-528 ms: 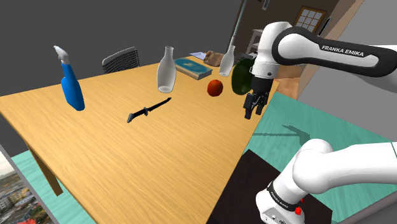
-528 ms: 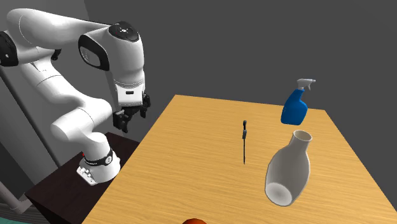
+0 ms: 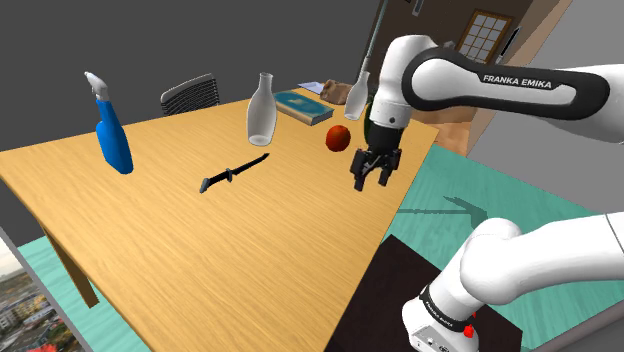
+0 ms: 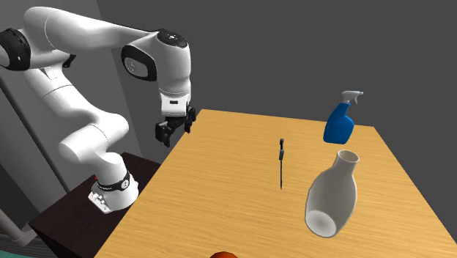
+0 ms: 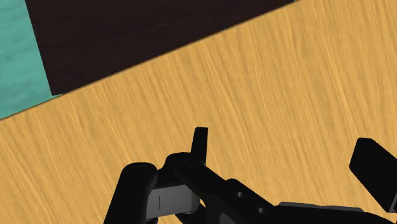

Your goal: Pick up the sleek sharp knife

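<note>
The table (image 3: 200, 260) hides the chair (image 3: 190, 93) below its backrest; a red round thing (image 4: 225, 255), perhaps fruit, is cut by the second exterior view's bottom edge.

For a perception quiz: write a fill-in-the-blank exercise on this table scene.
1. The gripper is ____ and holds nothing.
2. The spray bottle is ____ in colour.
3. The knife lies flat on the table, and its colour is ____.

Missing words: open; blue; black.
</note>
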Controlling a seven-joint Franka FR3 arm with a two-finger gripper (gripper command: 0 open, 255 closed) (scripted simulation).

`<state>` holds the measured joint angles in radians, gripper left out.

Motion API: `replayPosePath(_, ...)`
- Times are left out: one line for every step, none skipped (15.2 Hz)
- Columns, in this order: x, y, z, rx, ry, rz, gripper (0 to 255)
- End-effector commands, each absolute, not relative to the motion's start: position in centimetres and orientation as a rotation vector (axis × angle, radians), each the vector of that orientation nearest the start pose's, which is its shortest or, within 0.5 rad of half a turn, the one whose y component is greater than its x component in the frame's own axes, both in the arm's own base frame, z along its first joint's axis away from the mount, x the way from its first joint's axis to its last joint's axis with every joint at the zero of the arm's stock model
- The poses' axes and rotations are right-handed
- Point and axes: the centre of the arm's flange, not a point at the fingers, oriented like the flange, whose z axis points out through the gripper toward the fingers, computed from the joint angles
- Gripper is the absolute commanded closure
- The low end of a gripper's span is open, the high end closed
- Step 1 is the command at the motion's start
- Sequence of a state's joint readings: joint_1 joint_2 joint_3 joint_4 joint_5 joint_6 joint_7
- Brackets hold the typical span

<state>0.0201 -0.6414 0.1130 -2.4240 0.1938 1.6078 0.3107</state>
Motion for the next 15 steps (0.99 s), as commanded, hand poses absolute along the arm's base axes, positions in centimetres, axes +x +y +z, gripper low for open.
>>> replayPosePath(34.8,8.9,50.9,-3.016,0.431,0.280,0)
replayPosePath(35.5,9.9,50.7,-3.014,0.468,0.269,0)
replayPosePath(36.3,10.9,50.5,-3.011,0.506,0.258,0)
replayPosePath(37.0,11.8,50.2,-3.008,0.543,0.247,0)
replayPosePath(37.8,12.8,50.0,-3.004,0.580,0.236,0)
replayPosePath(38.6,13.7,49.8,-3.000,0.618,0.224,0)
replayPosePath(39.5,14.6,49.5,-2.995,0.655,0.213,0)
replayPosePath(40.3,15.5,49.3,-2.990,0.692,0.202,0)
replayPosePath(41.2,16.3,49.1,-2.985,0.729,0.191,0)
replayPosePath(42.1,17.2,48.8,-2.978,0.766,0.179,0)
replayPosePath(43.1,18.0,48.6,-2.972,0.803,0.168,0)
replayPosePath(44.0,18.8,48.4,-2.965,0.840,0.156,0)
replayPosePath(45.0,19.5,48.1,-2.957,0.877,0.145,0)
replayPosePath(46.0,20.3,47.9,-2.949,0.914,0.133,0)
replayPosePath(47.0,21.0,47.7,-2.941,0.951,0.122,0)
